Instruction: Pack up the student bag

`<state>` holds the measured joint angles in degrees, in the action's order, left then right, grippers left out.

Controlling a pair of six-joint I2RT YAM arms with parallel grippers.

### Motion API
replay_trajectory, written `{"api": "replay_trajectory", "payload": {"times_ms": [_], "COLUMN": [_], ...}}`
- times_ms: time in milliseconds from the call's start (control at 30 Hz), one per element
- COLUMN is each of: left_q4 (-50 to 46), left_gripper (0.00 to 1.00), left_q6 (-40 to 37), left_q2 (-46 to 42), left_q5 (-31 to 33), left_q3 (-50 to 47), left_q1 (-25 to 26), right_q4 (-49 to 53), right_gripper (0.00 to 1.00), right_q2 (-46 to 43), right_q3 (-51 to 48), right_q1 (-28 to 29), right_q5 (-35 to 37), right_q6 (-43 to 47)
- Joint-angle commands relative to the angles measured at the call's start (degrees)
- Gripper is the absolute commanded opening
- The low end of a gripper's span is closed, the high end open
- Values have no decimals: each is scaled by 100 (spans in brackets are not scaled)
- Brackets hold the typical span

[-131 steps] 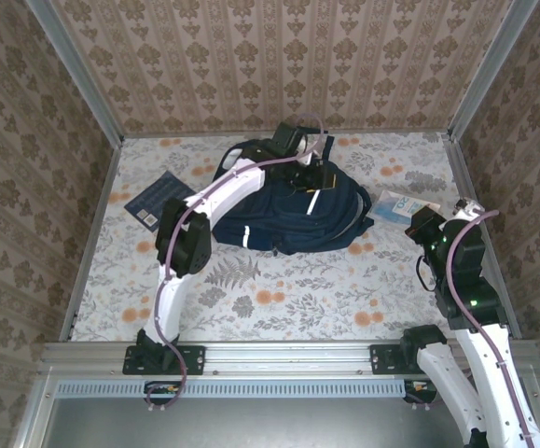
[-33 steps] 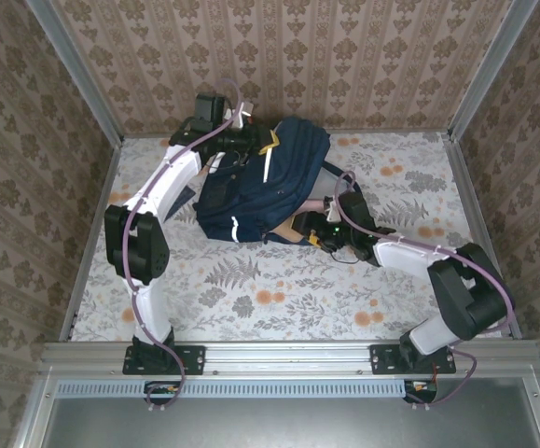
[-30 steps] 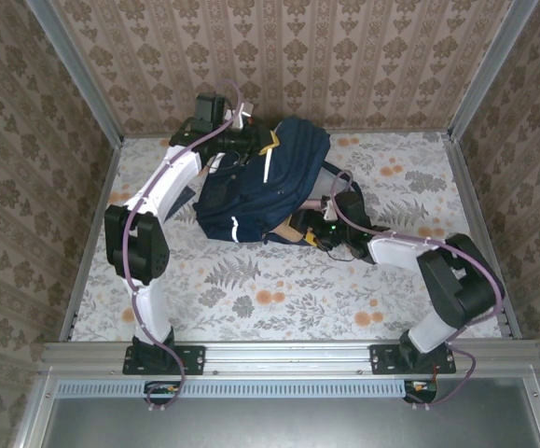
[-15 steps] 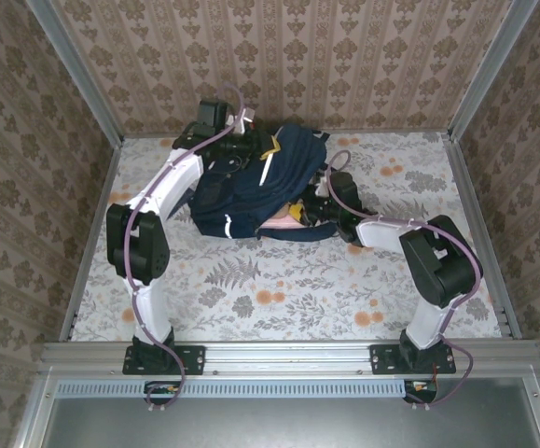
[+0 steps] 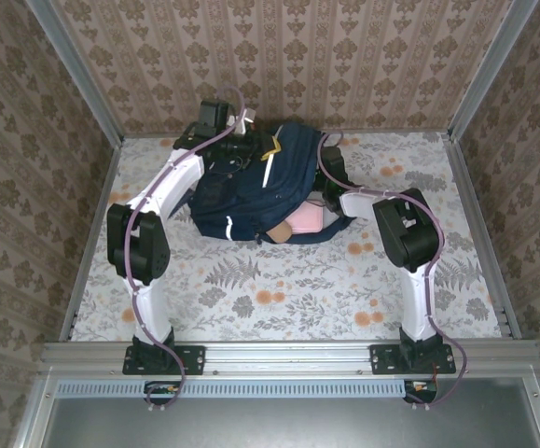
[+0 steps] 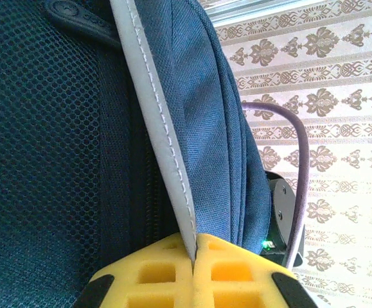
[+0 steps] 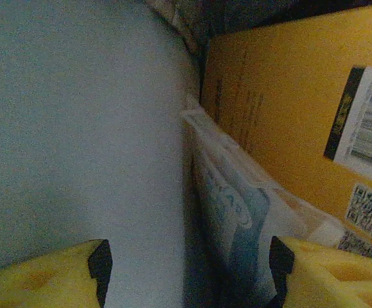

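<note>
Surface: floral-print table [image 5: 279,299], patterned walls [image 5: 297,56] on three sides.
Bag: student bag [image 5: 251,191] sits at back centre of the table. Top end is raised toward the back wall, mouth faces front-right.
Mouth: pale pink surface [image 5: 305,219] shows in the opening; lining or item, can't tell.
Change vs ~4 s ago: bag lay flat then, with the right arm [image 5: 381,210] folded at the table's right edge. Now the bag is tipped up and that arm reaches into it.
Change vs 0.5 s ago: right arm is further into the mouth, and more of the pink surface is exposed.
Inside: yellow-orange box [image 7: 275,96] with a barcode label. A pale packet [image 7: 237,224] with blue print leans against it; grey-blue lining [image 7: 76,128] is on the other side.
In the way: bag fabric drapes over the right arm's wrist in the top view.
Left gripper: left gripper [image 6: 193,253] is fully closed, yellow pads pinching the bag's grey-white trim strip [image 6: 163,141].
Right gripper: right gripper [image 7: 186,276] is inside the bag with jaws well apart, nothing clamped. The packet's edge lies in the gap.
</note>
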<state>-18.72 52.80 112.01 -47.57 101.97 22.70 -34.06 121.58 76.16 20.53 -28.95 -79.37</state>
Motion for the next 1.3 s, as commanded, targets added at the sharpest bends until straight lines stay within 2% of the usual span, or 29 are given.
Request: {"api": "replay_trajectory", "payload": {"times_ms": [0, 300, 433, 600, 733, 867, 967, 1067, 1167, 1267], "left_q4": [303, 367, 446, 677, 670, 703, 721, 728, 752, 788], "left_gripper": [0, 0, 0, 0, 0, 0, 0, 0, 0, 0], "left_q6": [82, 82, 140, 341, 387, 450, 459, 471, 484, 499], "left_q2": [-109, -50, -30, -95, -109, -98, -118, -139, -157, -187], "left_q5": [-197, -235, -256, -279, -297, -332, -327, -333, -333, -342], "left_q3": [91, 77, 103, 73, 152, 157, 113, 95, 62, 6], "left_q1": [-87, -187, -229, -384, -444, -438, -451, -461, -460, -462], "right_q4": [348, 2763, 3047, 3008, 2972, 2402, 1954, 2041, 2399, 2141], "right_gripper": [69, 66, 71, 80, 84, 86, 91, 99, 100, 97], "right_q2": [-311, -2194, -3055, -3731, -3754, -3492, -3203, -3065, -2831, -2458], "right_q3": [62, -1118, -1896, -2717, -2843, -3114, -3282, -3259, -2968, -2802], "right_q1": [-81, -304, -226, 385, 829, 843, 863, 971, 1096, 1109], "right_q5": [303, 739, 811, 1072, 1243, 812, 400, 409, 454, 178], "right_q6": [434, 2639, 3446, 4320, 4712, 4095, 3567, 3659, 3988, 3923]}}
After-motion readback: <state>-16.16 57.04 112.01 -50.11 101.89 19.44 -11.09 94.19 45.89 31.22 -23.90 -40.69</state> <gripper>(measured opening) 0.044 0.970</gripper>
